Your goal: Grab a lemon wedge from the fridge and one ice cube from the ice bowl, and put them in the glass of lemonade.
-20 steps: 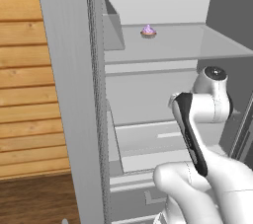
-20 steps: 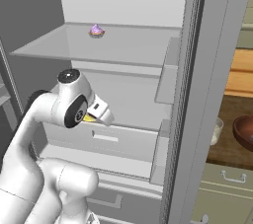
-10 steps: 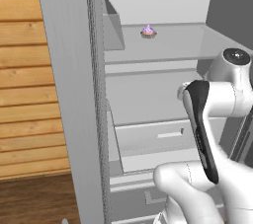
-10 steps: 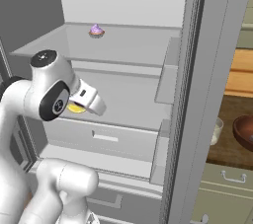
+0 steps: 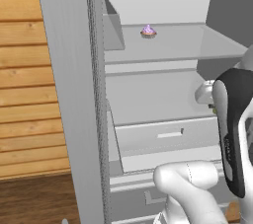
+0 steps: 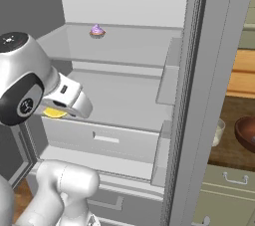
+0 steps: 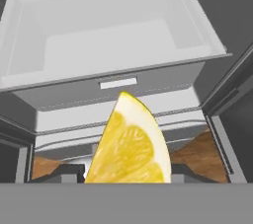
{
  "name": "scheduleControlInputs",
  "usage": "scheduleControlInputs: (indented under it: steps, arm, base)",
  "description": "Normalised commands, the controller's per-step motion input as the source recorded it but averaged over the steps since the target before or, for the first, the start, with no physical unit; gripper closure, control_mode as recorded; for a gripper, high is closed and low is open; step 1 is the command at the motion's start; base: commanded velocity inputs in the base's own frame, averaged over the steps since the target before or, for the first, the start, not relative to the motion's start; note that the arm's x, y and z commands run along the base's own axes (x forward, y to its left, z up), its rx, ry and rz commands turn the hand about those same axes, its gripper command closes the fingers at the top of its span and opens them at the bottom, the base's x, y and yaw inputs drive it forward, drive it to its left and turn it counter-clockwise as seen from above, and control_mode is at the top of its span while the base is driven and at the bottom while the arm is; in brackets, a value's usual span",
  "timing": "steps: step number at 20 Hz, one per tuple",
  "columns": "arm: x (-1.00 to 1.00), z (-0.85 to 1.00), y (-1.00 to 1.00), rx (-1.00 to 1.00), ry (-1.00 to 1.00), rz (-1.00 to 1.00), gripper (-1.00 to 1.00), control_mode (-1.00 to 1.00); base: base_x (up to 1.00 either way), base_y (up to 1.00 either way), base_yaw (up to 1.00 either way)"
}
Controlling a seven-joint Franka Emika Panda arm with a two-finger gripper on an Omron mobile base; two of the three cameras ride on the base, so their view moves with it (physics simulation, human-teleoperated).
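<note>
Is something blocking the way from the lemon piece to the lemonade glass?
Yes. The end effector holds the lemon wedge in front of the fridge's drawer. In the right base view the open fridge door stands between it and the glass of lemonade beside the ice bowl.

- A wood-plank wall (image 5: 24, 70) in warm orange-brown runs along the left of the left base view
- A dark brown wooden floor (image 5: 34, 201) lies below that wall
- Beige-green cabinets (image 6: 224, 195) with small metal handles stand at the lower right of the right base view
- A brown wooden counter top (image 6: 234, 150) sits above them
- Light is even and soft
</note>
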Motion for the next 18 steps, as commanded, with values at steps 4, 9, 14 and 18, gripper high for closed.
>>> scheduleControlInputs:
  steps: [4, 9, 14, 18]
  arm:
    - [0.0, 0.0, 0.0, 0.0, 0.0, 0.0, 1.0, -1.0]
    - [-0.01, 0.0, 0.0, 0.0, 0.0, 0.0, 1.0, -1.0]
    - [0.0, 0.0, 0.0, 0.0, 0.0, 0.0, 1.0, 1.0]
    - [0.0, 0.0, 0.0, 0.0, 0.0, 0.0, 1.0, 1.0]
  base:
    - [0.0, 0.0, 0.0]
    - [0.0, 0.0, 0.0]
    - [-0.86, -0.01, -0.03]
    - [-1.0, -0.13, -0.1]
